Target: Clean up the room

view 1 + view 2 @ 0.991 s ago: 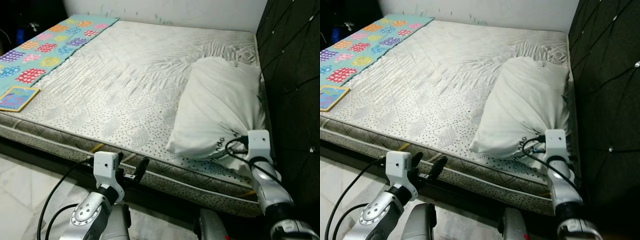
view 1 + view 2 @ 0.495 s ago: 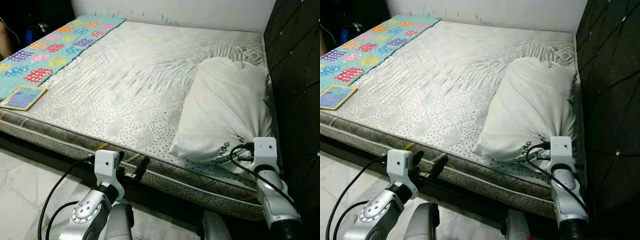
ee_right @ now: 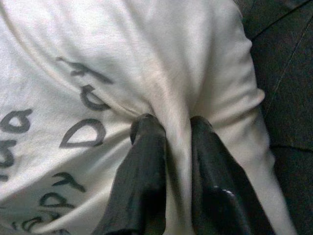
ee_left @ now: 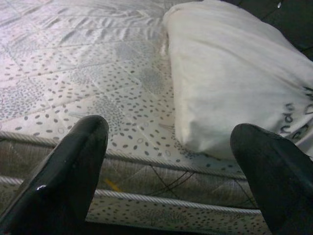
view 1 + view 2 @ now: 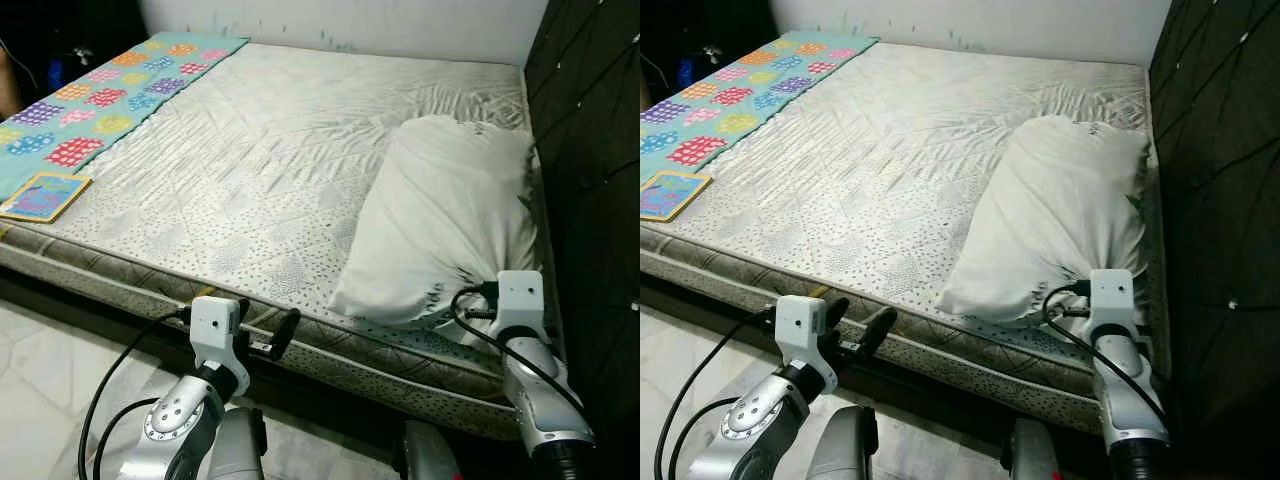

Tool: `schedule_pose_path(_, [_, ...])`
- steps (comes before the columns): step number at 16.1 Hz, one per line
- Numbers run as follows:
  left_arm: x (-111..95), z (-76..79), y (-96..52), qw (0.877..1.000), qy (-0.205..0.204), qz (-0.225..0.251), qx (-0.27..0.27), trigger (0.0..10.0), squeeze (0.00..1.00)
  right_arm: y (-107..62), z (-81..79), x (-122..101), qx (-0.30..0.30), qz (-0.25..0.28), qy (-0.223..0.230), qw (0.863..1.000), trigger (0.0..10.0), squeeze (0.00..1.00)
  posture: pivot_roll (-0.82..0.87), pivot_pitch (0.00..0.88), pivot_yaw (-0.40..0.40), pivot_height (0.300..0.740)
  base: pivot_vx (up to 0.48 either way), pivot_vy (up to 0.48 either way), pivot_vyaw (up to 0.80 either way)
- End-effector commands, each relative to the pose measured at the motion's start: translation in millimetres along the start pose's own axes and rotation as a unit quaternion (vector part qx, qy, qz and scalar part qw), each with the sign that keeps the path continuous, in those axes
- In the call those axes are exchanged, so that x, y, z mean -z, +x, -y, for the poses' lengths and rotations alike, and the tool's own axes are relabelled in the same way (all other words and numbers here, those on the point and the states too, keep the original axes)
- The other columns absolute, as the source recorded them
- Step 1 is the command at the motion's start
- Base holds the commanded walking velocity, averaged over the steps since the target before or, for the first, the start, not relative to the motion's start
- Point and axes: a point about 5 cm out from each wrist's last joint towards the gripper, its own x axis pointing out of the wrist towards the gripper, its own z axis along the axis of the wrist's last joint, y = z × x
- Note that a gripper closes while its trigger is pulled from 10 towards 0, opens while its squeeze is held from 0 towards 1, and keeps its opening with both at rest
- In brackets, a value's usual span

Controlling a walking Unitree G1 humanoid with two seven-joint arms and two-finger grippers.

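A bare mattress (image 5: 250,170) carries a white pillow (image 5: 445,225) by its dark headboard (image 5: 590,150). The right gripper (image 3: 171,129) pinches the pillow's near corner; the left gripper (image 4: 168,142) gapes before the mattress edge.

- The pillow (image 5: 445,225) is soft white cloth, matt and creased, with dark lettering printed near its near corner.
- The mattress (image 5: 250,170) has quilted fabric with a faint sheen, stitched in diamonds and speckled with small dark dots; corded piping runs along its near edge.
- The mat (image 5: 90,110) at the far left is matt cloth printed in bright colours.
- The headboard (image 5: 590,150) on the right is dark, padded and tufted.
- The right gripper (image 3: 168,142) has glossy black, smooth fingers (image 3: 146,171), its jaws pinching a fold of pillow cloth.
- The left gripper (image 4: 171,147) has equally shiny black fingers.
- The floor (image 5: 40,370) is pale, polished tile.
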Motion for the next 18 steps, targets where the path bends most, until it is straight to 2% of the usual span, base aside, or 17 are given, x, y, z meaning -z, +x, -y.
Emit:
schedule_pose_path(1, [1,-3.5,-0.5,1.000,0.005,-0.003,-0.005,10.0,0.00,-0.1,-4.4,-1,-0.010,-0.002,0.004,1.000,10.0,1.00,0.02,0.000,0.024,0.585,0.000,0.000,0.00])
schedule_pose_path(3, [2,-3.5,0.0,1.000,0.004,-0.003,-0.006,10.0,0.00,1.3,-5.6,-7,-0.016,0.008,0.010,1.000,10.0,1.00,0.02,0.000,0.022,0.585,0.000,0.000,0.00])
schedule_pose_path(7, [3,-3.2,1.4,1.000,0.001,-0.002,-0.008,10.0,0.00,4.2,-4.9,-39,-0.021,0.087,0.031,0.996,10.0,1.00,0.01,0.000,0.019,0.585,0.000,0.000,0.00])
schedule_pose_path(12, [5,-2.5,2.2,1.000,-0.002,-0.002,-0.009,10.0,0.00,3.0,-11.3,-61,-0.044,0.137,0.055,0.988,10.0,1.00,0.01,0.000,0.015,0.585,0.000,0.000,0.00])
schedule_pose_path(15, [6,-2.9,1.7,1.000,-0.002,-0.001,-0.016,10.0,0.00,0.7,-11.5,-59,-0.052,0.137,0.063,0.987,10.0,1.00,0.00,0.000,0.012,0.585,0.000,0.000,0.00])
schedule_pose_path(18, [3,-17.4,-1.4,0.996,0.010,0.018,-0.081,10.0,0.00,-5.8,-12.0,-48,-0.062,0.120,0.090,0.987,10.0,1.00,0.00,0.000,0.013,0.585,0.000,0.000,0.00])
